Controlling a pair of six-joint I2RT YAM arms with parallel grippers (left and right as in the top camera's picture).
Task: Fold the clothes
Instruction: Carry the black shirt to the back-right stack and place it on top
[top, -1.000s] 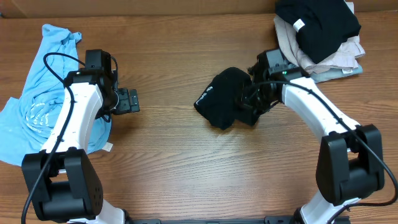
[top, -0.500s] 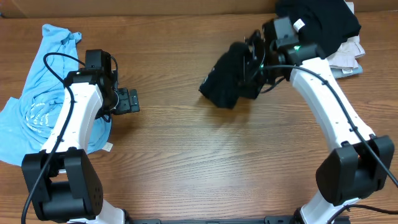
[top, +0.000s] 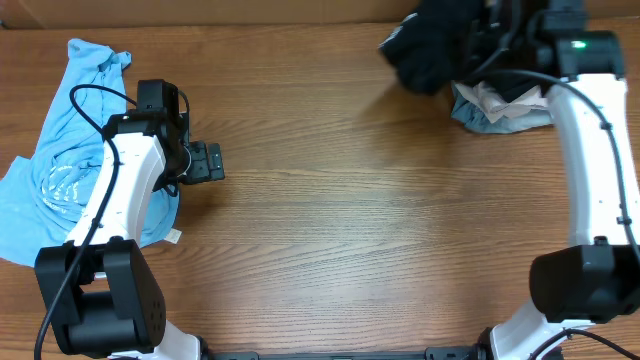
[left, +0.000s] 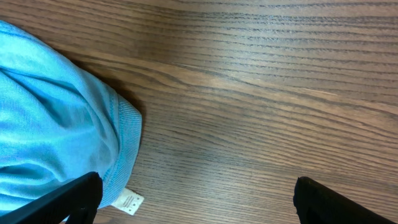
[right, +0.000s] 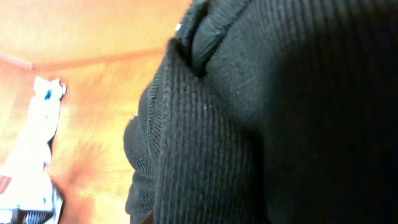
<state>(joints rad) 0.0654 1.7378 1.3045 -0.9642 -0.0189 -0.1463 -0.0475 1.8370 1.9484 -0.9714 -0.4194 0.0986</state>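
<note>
Right gripper (top: 478, 40): clamped on the black shirt (top: 425, 52), which hangs bunched at the far right of the table, beside the folded pile (top: 500, 103). Fingers are hidden by cloth in the wrist view, so you read the grip from the lifted bundle.
Left gripper (top: 210, 162): fingers apart, holding nothing, low over bare wood at near left.
Step in hand: looks like placing the folded shirt on the pile. Lower it squarely over the stack, let the cloth settle before you release, and keep the hanging edge from dragging the beige and grey-blue layers askew.
Risk: a loose bundle may unfold on release.
Blue garment (top: 60, 150): crumpled at far left, its hem and tag (left: 127, 200) by the left gripper.
Surface: wood-grain table (top: 350, 230).
Room: a pale strip beyond the far edge; nothing more can be told.
</note>
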